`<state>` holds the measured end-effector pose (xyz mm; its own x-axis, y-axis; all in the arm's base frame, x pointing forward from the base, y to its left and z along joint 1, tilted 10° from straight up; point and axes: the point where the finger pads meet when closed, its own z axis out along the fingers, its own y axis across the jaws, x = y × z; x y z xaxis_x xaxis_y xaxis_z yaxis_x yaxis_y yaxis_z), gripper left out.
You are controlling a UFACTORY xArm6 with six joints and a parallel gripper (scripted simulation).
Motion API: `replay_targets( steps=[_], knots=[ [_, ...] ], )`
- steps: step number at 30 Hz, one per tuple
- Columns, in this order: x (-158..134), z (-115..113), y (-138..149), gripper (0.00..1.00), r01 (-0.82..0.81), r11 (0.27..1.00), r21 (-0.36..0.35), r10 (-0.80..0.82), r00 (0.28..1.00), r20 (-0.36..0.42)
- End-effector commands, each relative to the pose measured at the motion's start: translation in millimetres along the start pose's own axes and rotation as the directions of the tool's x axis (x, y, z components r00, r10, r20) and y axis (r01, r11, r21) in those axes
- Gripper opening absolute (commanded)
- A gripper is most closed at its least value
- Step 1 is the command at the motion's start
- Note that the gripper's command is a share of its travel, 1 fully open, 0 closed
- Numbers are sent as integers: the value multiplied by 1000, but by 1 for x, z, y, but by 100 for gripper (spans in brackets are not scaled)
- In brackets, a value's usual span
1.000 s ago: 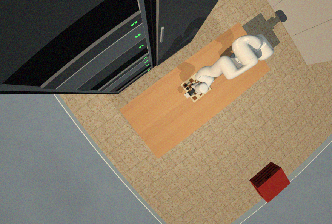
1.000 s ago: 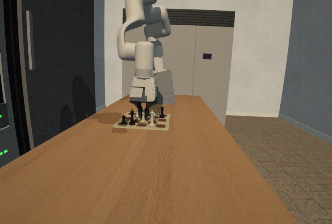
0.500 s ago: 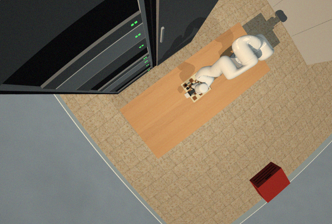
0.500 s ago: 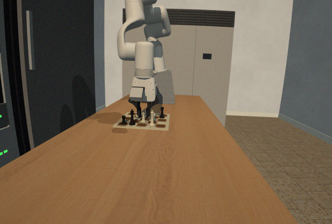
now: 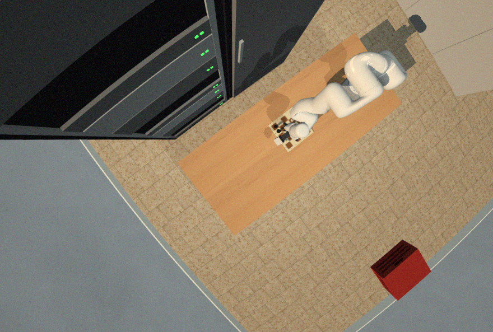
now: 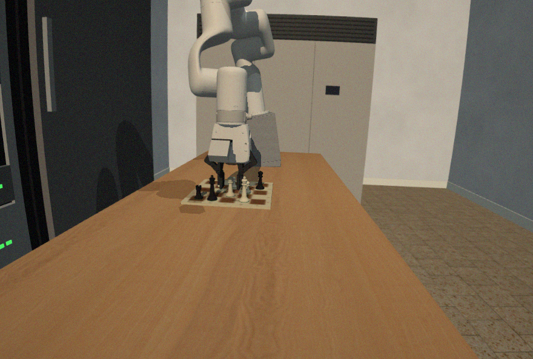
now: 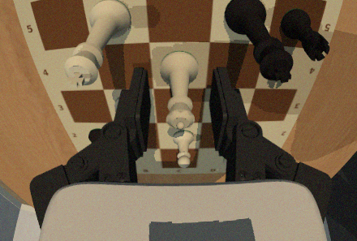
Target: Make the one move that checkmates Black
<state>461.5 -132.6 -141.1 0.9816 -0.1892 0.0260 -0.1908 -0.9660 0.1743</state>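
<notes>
The small chessboard (image 7: 178, 49) lies under my wrist; it also shows in the exterior view (image 6: 228, 195). A tall white piece (image 7: 180, 86) stands upright on C4, between my fingers. My gripper (image 7: 180, 85) is open, with a gap on each side of that piece. It hangs low over the board in the exterior view (image 6: 230, 177). A larger white piece (image 7: 100, 37) stands on B5. A tall black piece (image 7: 256, 34) stands on D5 and a black rook (image 7: 305, 34) on E5. A small white pawn (image 7: 184, 145) stands just below the C4 piece.
The board sits on a long wooden table (image 6: 241, 260) near the arm's base. In the exterior view a black piece (image 6: 260, 180) stands at the board's far right. Dark server racks (image 5: 119, 54) stand to one side, and a red crate (image 5: 400, 269) is on the floor.
</notes>
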Motion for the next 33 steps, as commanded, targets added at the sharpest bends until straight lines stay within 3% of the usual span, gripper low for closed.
replay_targets(
  steps=[1,9,22,32,33],
  knots=[
    [2,-2,0,42,0,1000,0,0,1000,-4],
    [2,-16,0,42,0,1000,0,0,1000,-4],
    [1,-80,0,42,0,1000,0,0,1000,-4],
    [1,-91,0,42,0,1000,0,0,1000,-4],
    [1,-91,0,100,0,1000,0,0,1000,-4]
  ],
)
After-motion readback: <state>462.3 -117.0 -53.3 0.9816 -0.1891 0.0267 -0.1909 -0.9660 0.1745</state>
